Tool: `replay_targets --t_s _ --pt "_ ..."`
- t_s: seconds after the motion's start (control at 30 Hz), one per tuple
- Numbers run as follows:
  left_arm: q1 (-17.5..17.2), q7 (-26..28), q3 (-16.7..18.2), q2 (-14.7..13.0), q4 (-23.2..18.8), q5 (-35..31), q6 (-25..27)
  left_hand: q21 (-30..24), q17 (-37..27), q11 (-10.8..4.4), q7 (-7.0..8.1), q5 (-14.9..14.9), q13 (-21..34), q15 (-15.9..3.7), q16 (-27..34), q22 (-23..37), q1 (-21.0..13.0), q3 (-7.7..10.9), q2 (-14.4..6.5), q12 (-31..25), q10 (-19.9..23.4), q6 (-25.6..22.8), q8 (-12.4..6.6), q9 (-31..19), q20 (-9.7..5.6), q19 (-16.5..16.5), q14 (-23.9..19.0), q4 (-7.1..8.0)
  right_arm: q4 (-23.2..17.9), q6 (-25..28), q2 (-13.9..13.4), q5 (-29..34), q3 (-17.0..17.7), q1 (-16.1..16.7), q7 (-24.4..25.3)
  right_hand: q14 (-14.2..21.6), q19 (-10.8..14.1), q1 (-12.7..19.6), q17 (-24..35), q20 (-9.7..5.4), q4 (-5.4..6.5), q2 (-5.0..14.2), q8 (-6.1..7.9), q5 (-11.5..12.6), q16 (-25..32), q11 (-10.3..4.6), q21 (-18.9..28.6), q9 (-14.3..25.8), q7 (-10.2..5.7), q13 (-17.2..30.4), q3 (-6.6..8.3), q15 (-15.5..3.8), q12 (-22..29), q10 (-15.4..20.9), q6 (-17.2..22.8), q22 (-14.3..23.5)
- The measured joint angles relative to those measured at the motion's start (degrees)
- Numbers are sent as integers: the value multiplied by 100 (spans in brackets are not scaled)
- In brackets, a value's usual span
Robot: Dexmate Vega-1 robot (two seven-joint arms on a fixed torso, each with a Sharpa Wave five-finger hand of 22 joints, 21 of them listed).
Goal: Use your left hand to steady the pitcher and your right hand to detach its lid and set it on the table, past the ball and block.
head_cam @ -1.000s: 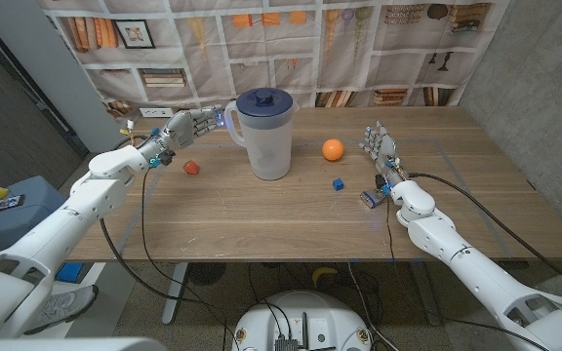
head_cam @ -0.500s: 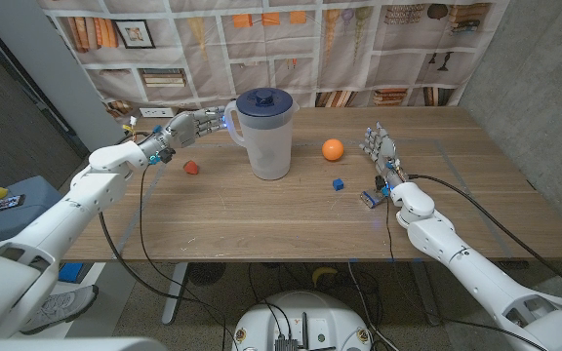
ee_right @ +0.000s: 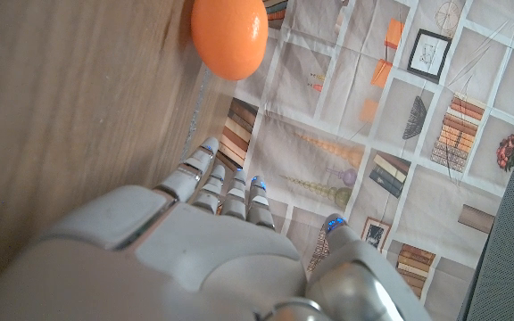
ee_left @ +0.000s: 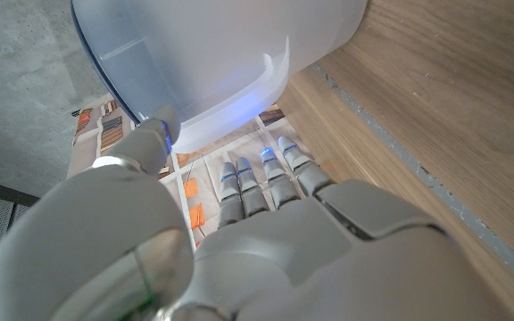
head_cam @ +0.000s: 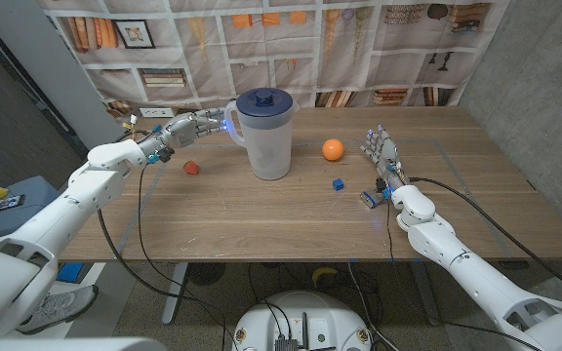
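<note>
The left hand (head_cam: 195,124) reaches the pitcher's handle (head_cam: 230,125) with fingers spread, holding nothing; whether it touches is unclear. Just right of it, toward the table's (head_cam: 261,224) far middle, stands the pitcher (head_cam: 266,136): translucent white, capped by a dark blue lid (head_cam: 264,101). Further right lie the orange ball (head_cam: 332,149) and small blue block (head_cam: 339,183). The right hand (head_cam: 381,148) stands fingers apart, empty.
</note>
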State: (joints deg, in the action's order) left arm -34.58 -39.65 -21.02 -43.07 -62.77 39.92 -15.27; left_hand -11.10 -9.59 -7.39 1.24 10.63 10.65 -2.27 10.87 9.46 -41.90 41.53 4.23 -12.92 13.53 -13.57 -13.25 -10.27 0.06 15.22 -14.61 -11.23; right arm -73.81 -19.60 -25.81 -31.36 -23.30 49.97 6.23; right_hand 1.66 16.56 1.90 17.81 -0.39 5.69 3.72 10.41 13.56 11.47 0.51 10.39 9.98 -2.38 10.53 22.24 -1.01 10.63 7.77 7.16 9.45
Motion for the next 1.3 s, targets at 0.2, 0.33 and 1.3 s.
replay_targets --t_s 0.2,0.33,1.3 --pt "140 2 -91 30 166 -104 -42 0 0 -72 71 0 0 -6 0 0 -487 0 117 -2 270 -275 -44 0 -50 205 -247 0 -13 -59 12 0 11 39 45 0 0 0 0 0 0 0 0 0 0 0 0 0 0 0 0 0 0 0 0 0" --pt "245 -25 -149 83 298 -178 -72 -35 0 -112 91 0 1 -9 0 0 -667 -46 157 -23 410 -416 -56 13 -91 296 -376 21 -31 -75 18 3 16 66 62 0 0 0 0 0 0 0 0 0 0 0 0 0 0 0 0 0 0 0 0 0" --pt "715 -205 -448 337 818 -494 -137 -78 23 -254 133 0 -26 -42 40 29 -1355 -691 171 -88 1497 -1547 -117 14 -260 840 -1249 114 -250 -161 -59 8 107 279 166 0 8 0 -27 25 0 0 0 -4 0 -21 0 0 1 0 0 0 0 21 -1 0"
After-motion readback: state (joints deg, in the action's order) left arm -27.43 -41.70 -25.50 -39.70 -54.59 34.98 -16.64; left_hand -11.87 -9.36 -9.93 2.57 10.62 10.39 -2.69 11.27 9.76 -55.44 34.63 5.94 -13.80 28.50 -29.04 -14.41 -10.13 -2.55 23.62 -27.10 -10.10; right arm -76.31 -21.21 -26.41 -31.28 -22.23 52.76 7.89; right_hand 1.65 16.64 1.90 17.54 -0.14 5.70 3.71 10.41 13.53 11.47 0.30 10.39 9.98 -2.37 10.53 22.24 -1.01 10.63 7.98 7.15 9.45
